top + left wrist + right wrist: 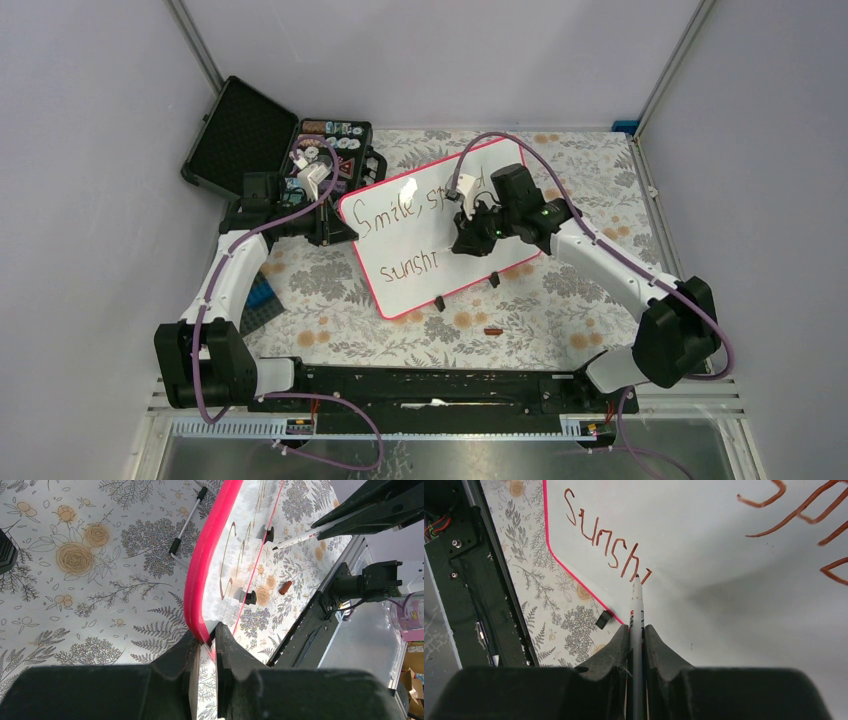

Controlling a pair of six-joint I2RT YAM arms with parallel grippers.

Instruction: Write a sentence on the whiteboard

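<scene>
Whiteboard (405,285): mid-tabletop, skewed. I judge it light, stiff and slick, so the rim is the place to hold it.
Sentence (604,545): "sunshi" is written on the lower line, unfinished.
Left gripper (207,635): clenched on the board's pink rim.
Right gripper (636,630): clamped on the marker (636,605), tip at the last stroke.
Black case (245,135): open at the far left corner. I can't make out the small items inside.

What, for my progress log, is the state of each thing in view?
whiteboard: partly written, rim pinched by the left hand.
sentence: unfinished; second line stops at "sunshi".
marker: uncapped, tip at the last stroke.
left hand: shut on the whiteboard's rim.
right hand: shut on the marker.
black case: open, lid up.
</scene>
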